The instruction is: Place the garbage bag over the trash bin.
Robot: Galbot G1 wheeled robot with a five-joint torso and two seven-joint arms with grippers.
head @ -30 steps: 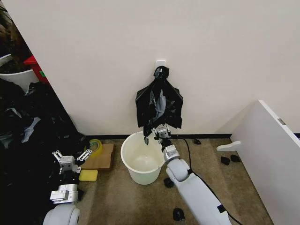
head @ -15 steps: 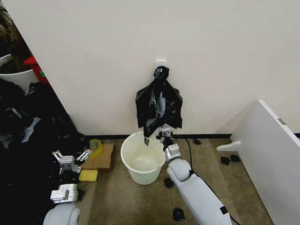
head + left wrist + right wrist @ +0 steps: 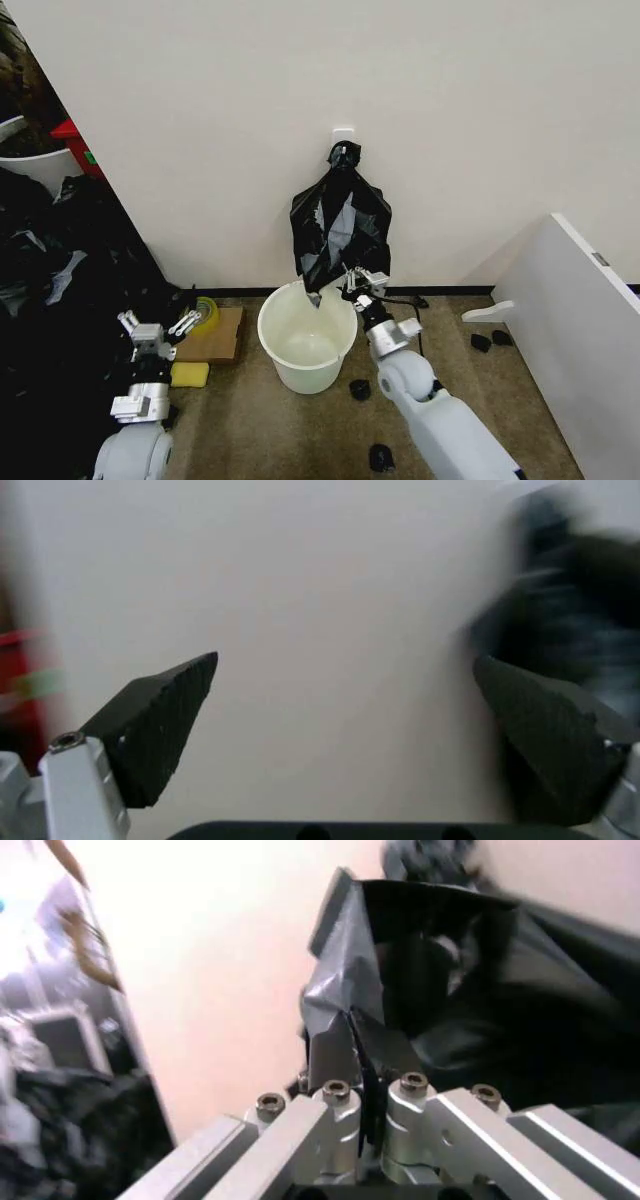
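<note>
The left hand (image 3: 156, 324) hovers high at the robot's left, its fingers (image 3: 155, 724) spread apart and gripping nothing, well above a yellow sponge (image 3: 188, 374) and a flat cardboard piece (image 3: 218, 335) on the floor. Farther forward, the trash bin (image 3: 306, 336) stands upright and open on the floor against the wall. At its far rim the right hand (image 3: 360, 285) is clamped on the lower edge of the garbage bag (image 3: 340, 225), whose bunched top hangs from a white wall hook (image 3: 343, 135)
</note>
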